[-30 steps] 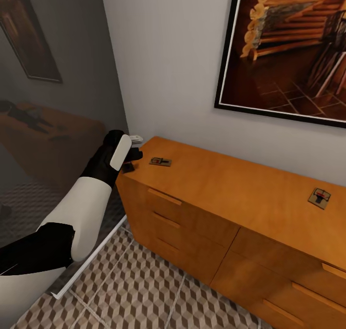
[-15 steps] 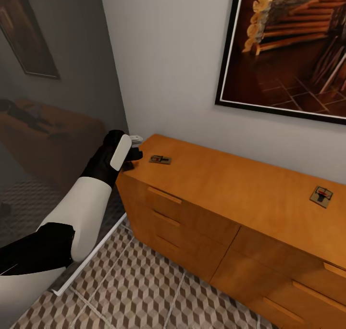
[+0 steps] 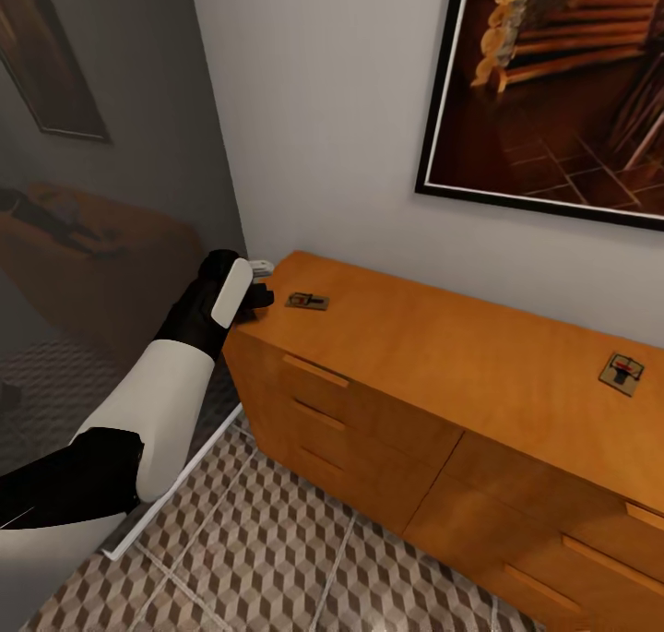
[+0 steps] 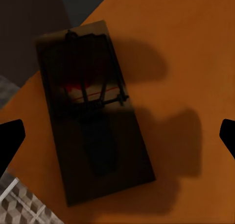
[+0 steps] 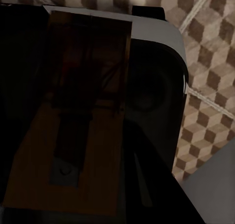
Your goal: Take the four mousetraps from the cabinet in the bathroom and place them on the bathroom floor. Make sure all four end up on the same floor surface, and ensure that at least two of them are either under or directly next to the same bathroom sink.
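1. While the robot faces the cabinet [image 3: 443, 374], its left arm reaches to the top's left corner, where the left gripper [image 3: 251, 292] hovers over the wood.
2. In the left wrist view, a mousetrap [image 4: 93, 111] lies flat on the cabinet top directly beneath the camera, shaded by the gripper, close to the corner edge. Both dark fingertips [image 4: 11, 136] sit far apart at opposite borders of that view, so the left gripper is spread wide with nothing between them.
3. That trap's long axis runs across the line joining the fingertips, so the jaws would close over its narrow width (a favourable alignment, in my judgement). It sits somewhat nearer one fingertip than the other.
4. In the head view, a second mousetrap [image 3: 307, 301] rests just beyond the left gripper, and a third mousetrap [image 3: 622, 372] lies well apart towards the cabinet's right end.
5. In the right wrist view, another mousetrap [image 5: 78, 131] sits close against the camera, apparently gripped by the right gripper, above the cube-patterned bathroom floor [image 5: 210, 77].
6. Nearest to the corner trap is the left arm.
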You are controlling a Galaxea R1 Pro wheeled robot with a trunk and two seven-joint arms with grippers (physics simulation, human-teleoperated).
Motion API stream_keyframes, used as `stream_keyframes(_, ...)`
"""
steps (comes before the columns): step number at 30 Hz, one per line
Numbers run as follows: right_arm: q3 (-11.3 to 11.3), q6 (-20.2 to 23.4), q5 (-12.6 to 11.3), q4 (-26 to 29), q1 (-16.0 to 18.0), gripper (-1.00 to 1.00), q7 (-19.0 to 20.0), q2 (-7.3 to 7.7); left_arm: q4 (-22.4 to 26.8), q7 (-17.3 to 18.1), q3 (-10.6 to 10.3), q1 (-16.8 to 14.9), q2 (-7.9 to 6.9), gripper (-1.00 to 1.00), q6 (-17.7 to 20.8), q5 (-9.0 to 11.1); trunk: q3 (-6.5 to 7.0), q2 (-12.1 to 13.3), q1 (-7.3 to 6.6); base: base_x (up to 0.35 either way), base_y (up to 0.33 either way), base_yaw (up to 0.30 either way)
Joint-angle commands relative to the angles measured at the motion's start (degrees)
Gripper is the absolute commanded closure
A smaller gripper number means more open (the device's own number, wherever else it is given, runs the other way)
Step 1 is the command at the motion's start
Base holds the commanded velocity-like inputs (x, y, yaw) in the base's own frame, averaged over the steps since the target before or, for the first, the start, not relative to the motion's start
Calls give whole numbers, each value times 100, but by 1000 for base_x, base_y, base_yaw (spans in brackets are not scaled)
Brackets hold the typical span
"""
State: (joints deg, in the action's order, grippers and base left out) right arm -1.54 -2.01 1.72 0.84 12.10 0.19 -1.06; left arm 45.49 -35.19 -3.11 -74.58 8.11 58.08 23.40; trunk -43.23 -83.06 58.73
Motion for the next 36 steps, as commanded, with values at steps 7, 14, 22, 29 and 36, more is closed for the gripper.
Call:
stream_keyframes(7,-13,-19,-5,-5,-11,100,16,0,-11,-58,-13,-3,-9,-100,10,59,-38,-2,0,0,0,0)
stream_keyframes(14,-13,-19,-5,-5,-15,100,16,0,-22,-58,-9,5,-9,-100,10,59,-40,-2,0,0,0,0)
stream_keyframes(22,-13,-19,-5,-5,-15,100,16,7,-30,-58,-7,5,-9,-100,10,66,-40,-2,0,0,0,0)
stream_keyframes(29,-13,-19,-5,-5,-15,100,16,9,-26,-56,-6,5,-5,-100,13,68,-40,-2,0,0,0,0)
stream_keyframes(36,-13,-19,-5,-5,-15,100,16,9,-31,-54,-6,7,-6,-100,14,68,-40,-2,0,0,0,0)
